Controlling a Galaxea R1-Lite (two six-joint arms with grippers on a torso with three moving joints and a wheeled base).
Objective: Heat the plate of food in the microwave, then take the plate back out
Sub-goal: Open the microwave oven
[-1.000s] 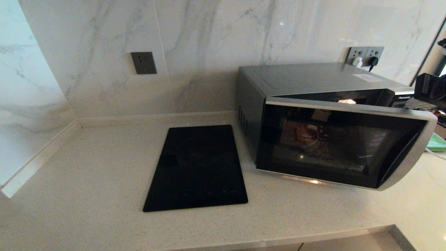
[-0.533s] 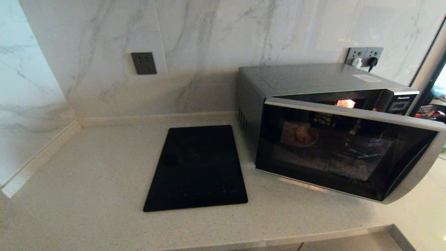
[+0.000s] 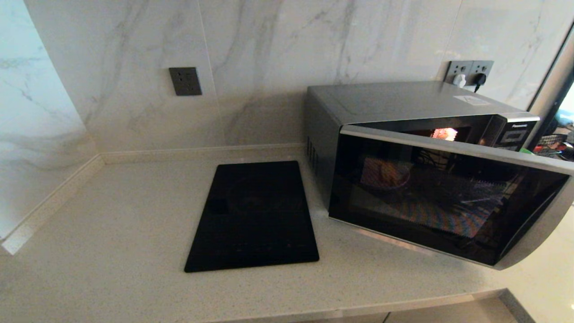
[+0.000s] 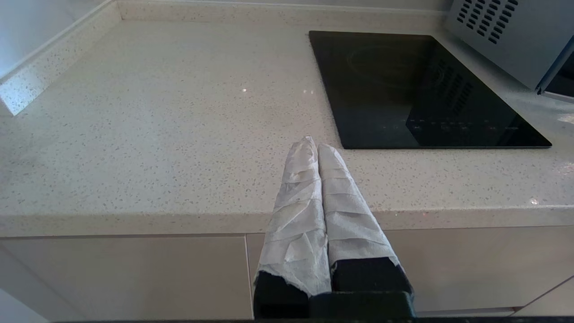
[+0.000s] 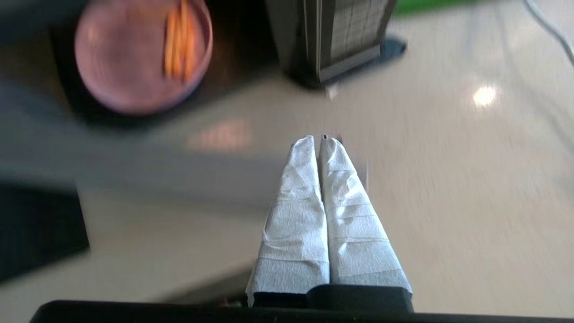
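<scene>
While the microwave (image 3: 403, 148) sits on the counter (image 3: 112, 251) at the right, its black glass door (image 3: 444, 202) stands partly swung out, hinge side at the left, interior lamp (image 3: 445, 133) lit. Plate of food (image 3: 385, 176) is inside the cavity, seen through the door glass; right wrist view shows the lavender plate (image 5: 141, 54) with fries (image 5: 179, 38) on it, blurred. Right tool (image 5: 319, 140) has its wrapped fingers (image 5: 300, 215) pressed together, gripping nothing, hanging over bare counter near the microwave's front corner, apart from the plate. Left tool (image 4: 313, 146) likewise closed and empty, parked at the counter's front edge, just beside the black cooktop's (image 3: 255, 215) near corner. Neither arm shows in the head view. Wall sockets (image 3: 470, 72) behind the microwave have plugs in.
</scene>
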